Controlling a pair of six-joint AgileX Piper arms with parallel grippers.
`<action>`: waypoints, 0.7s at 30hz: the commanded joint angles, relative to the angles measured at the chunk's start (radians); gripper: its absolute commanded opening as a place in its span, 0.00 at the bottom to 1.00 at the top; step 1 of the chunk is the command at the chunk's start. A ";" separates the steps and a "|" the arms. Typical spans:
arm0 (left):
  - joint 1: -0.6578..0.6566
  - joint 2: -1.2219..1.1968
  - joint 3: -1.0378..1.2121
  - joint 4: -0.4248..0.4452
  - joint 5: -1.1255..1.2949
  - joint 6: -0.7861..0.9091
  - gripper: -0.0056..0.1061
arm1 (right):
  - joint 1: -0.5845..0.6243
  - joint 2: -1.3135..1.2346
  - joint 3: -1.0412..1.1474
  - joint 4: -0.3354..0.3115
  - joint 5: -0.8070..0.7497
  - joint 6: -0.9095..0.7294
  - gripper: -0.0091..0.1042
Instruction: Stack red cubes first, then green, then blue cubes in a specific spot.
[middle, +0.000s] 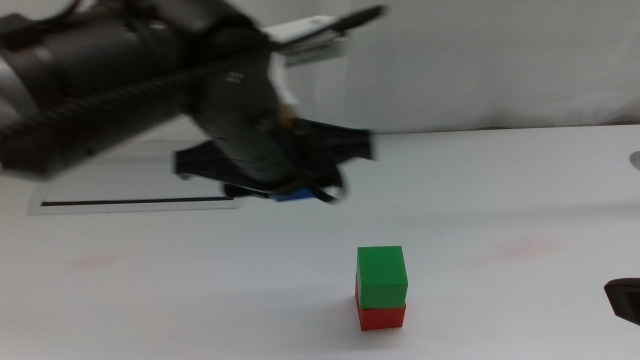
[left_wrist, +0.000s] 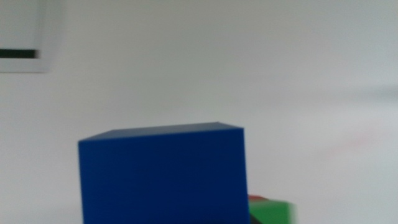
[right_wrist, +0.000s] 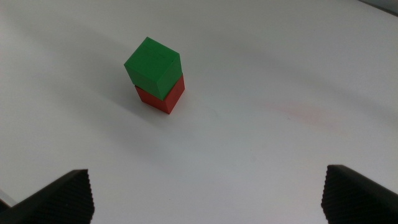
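The left gripper (middle: 292, 190) is hanging above the white table (middle: 500, 200), clenched around the blue cube (middle: 291, 196). In the middle view only a sliver of that cube is peeking out beneath the dark, blurred arm. In the left wrist view the blue cube (left_wrist: 163, 175) is filling the space right in front of the camera, and the jaws themselves are hidden behind it.

Below and ahead of this gripper, nearer the camera, the green cube (middle: 382, 275) is sitting on top of the red cube (middle: 381, 316), the two touching and roughly squared up. A corner of the green cube (left_wrist: 272, 211) is showing just beside the blue one in the left wrist view.

The right gripper (right_wrist: 205, 196) is waiting high above the right edge of the table, jaws spread wide with nothing between them. The green cube (right_wrist: 152, 66) on the red cube (right_wrist: 163, 99) is standing well ahead of it.
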 joint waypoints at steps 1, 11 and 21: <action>-0.085 0.016 -0.048 0.050 0.050 -0.100 0.02 | -0.003 -0.005 0.005 -0.003 -0.007 -0.007 0.98; -0.318 0.140 -0.171 0.101 0.166 -0.308 0.02 | -0.003 -0.005 0.010 -0.003 0.002 -0.007 0.98; -0.348 0.216 -0.171 0.117 0.210 -0.379 0.02 | -0.003 -0.005 0.010 -0.003 0.006 -0.007 0.98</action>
